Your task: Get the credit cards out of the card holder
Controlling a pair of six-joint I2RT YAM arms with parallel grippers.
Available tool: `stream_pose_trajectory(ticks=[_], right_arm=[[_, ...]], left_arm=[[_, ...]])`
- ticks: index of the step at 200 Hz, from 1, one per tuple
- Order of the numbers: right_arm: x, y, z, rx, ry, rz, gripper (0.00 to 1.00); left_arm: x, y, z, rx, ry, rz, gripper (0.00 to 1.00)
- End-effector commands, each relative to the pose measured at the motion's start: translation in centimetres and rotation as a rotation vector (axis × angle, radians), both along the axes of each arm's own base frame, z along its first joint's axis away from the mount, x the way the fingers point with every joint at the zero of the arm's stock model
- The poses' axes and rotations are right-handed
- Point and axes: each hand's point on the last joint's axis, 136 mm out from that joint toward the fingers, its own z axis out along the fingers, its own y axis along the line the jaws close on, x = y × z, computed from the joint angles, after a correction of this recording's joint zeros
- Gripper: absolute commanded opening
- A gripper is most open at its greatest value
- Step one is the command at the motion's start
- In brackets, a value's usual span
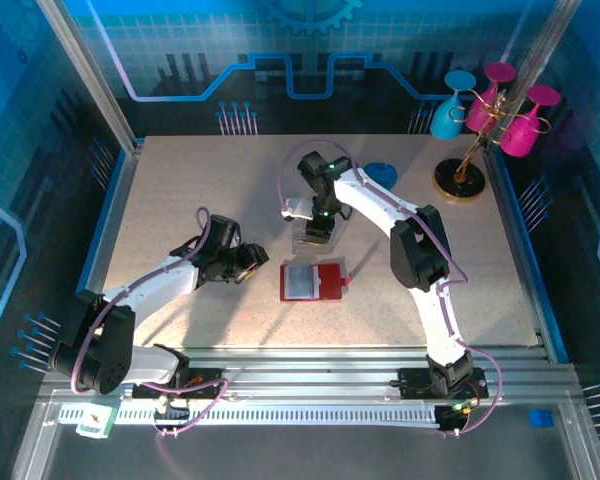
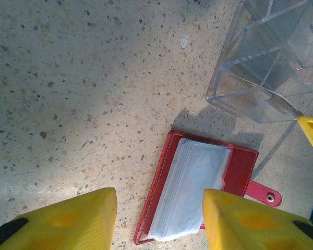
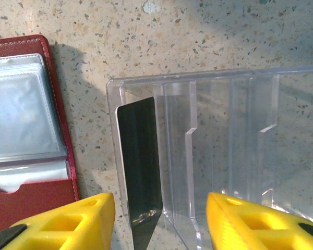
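Red card holder (image 1: 313,281) lengthwise left-right

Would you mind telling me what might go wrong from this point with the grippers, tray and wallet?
1. The open right gripper hangs close over the clear tray, where a dark card stands in the end slot; a sideways move may knock either.
2. The card holder lies open and unheld beside the tray; if the open left gripper tugs its grey sleeves, the whole holder may slide.
3. Whether those sleeves hold more cards is unclear.
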Motion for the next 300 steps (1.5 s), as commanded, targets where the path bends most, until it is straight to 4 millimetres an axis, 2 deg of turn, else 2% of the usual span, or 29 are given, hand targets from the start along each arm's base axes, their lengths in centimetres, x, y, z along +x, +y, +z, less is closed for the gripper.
stream_pose_trajectory(ticks=[1,50,95,196,223,238,265,300], right_arm=[[-0.5,0.4,-0.7,-0.004,0.017,-0.006,0.5],[0.0,0.4,-0.4,-0.003,-0.005,-0.013,0.46],[0.7,0.5,0.5,0.01,-0.05,-0.018,0.38],[2.2,0.6,1.3,0.018,-0.135,-0.031,0.2],[2.4,0.6,1.8,0.024,-0.152,-0.031,0.19],[2.2,0.7,2.0,0.03,-0.151,-0.028,0.24],[2.4,0.7,2.4,0.04,-0.169,-0.028,0.26],[2.9,0.6,1.9,0.029,-0.193,-0.035,0.26]], left_arm=[[0.1,0.0,0.7,-0.023,-0.015,0.003,0.48],[0.1,0.0,0.6,-0.022,-0.012,0.004,0.48],[0.1,0.0,0.5,-0.021,-0.011,0.003,0.48],[0.0,0.0,0.3,-0.021,-0.006,0.005,0.48],[0.0,0.1,0.4,-0.016,-0.009,0.006,0.48],[0.0,0.1,0.4,-0.018,-0.009,0.005,0.48],[0.0,0.1,0.3,-0.017,-0.007,0.006,0.48],[0.0,0.1,0.3,-0.018,-0.007,0.005,0.47]])
